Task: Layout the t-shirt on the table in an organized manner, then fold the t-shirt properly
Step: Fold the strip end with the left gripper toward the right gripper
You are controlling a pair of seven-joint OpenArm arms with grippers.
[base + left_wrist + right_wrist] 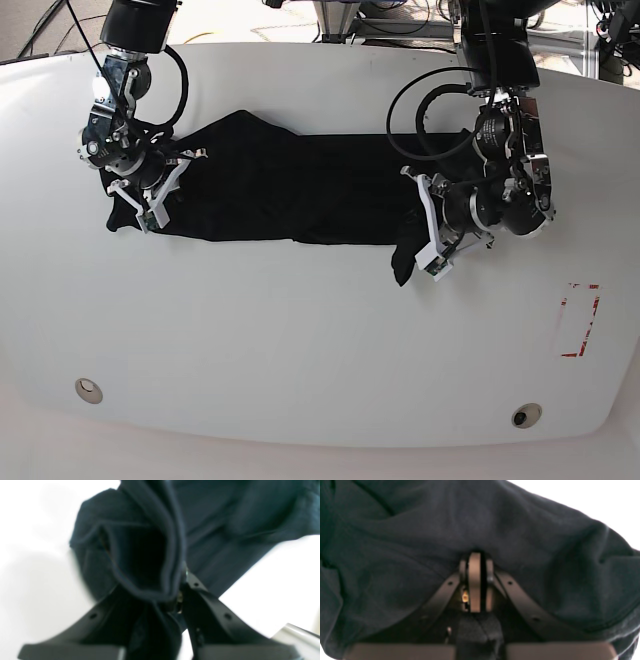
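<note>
While the t-shirt (300,190) lies stretched from nine to three o'clock on the table (300,340), the left gripper (425,235) and right gripper (150,195) each clamp an end; flattening and folding remain

Mid-table obstacle: the t-shirt (290,190) stretched as a long band between both arms.
Left end of band: right gripper (150,195) and its arm, cable loop above.
Right end: left gripper (425,225), bulky wrist behind.
Open room: the table (300,340) near side, bare white below the band.
Near-edge marks: two small holes (88,389), red tape mark (578,320); flat, no hindrance.
</note>
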